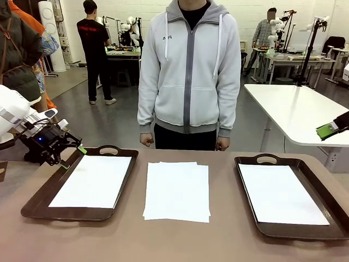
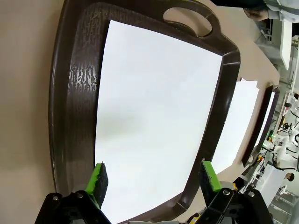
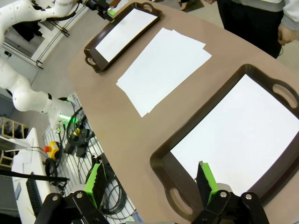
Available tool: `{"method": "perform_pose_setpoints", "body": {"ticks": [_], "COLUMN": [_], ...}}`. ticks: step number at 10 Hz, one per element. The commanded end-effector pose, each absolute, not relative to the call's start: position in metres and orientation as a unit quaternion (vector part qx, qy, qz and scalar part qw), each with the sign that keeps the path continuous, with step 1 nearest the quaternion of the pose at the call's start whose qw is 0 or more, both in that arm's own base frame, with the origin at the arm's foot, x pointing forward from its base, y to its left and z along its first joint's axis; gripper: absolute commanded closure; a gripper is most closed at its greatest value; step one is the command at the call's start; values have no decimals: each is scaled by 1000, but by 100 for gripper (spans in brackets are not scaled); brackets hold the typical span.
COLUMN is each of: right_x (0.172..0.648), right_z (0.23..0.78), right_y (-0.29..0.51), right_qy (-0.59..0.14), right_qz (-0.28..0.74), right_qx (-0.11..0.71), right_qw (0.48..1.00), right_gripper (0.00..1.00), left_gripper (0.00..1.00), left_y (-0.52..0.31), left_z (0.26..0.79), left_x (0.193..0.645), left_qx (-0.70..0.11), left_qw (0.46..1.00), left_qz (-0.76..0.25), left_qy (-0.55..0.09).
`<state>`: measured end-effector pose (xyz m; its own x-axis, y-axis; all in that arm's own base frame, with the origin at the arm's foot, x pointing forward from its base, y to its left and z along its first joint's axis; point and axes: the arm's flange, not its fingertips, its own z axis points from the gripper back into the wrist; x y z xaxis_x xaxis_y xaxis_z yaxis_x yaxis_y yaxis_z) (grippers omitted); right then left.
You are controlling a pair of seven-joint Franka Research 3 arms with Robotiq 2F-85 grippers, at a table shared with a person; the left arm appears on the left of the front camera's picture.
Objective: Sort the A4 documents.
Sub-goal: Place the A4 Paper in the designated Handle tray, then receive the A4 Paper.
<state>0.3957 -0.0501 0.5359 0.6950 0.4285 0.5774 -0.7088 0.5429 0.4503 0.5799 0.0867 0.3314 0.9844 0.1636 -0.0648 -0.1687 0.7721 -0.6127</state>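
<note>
The loose pile [image 1: 176, 191] of white sheets is lying mid-table, its far edges slightly fanned, with bare table [image 1: 180, 240] open all round it. Two brown trays are flanking it: the left tray [image 1: 46, 194] is holding the left sheet [image 1: 92, 181] and the right tray [image 1: 300, 231] the right sheet [image 1: 281, 194]. The left gripper [image 1: 73, 157] is hovering spread at the left tray's far left corner. The right gripper [image 1: 329, 130] is hanging spread, high at the right.

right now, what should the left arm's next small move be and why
Probably swing the left gripper toward the loose stack of A4 documents lying between the left tray and the right tray. Its jaws stand open and empty by the left tray's far corner, that tray already holds a sheet, and the middle stack looks unsorted.
</note>
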Motion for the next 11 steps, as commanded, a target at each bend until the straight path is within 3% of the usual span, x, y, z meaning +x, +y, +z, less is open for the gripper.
{"method": "perform_pose_setpoints", "body": {"ticks": [1, 9, 11], "right_x": [396, 396, 396], "right_z": [535, 535, 535], "right_y": [-50, -50, -50], "right_qy": [-205, -205, -205], "right_qz": [335, 335, 335], "right_qx": [347, 347, 347], "right_qw": [852, 852, 852], "right_gripper": [0, 0, 0], "left_gripper": [0, 0, 0], "left_y": [89, 87, 15], "left_z": [330, 330, 372], "left_x": [581, 580, 590], "left_qx": [-323, -325, -278], "left_qw": [943, 941, 960], "left_qz": [78, 88, -26], "left_qy": [7, 5, 1]}}
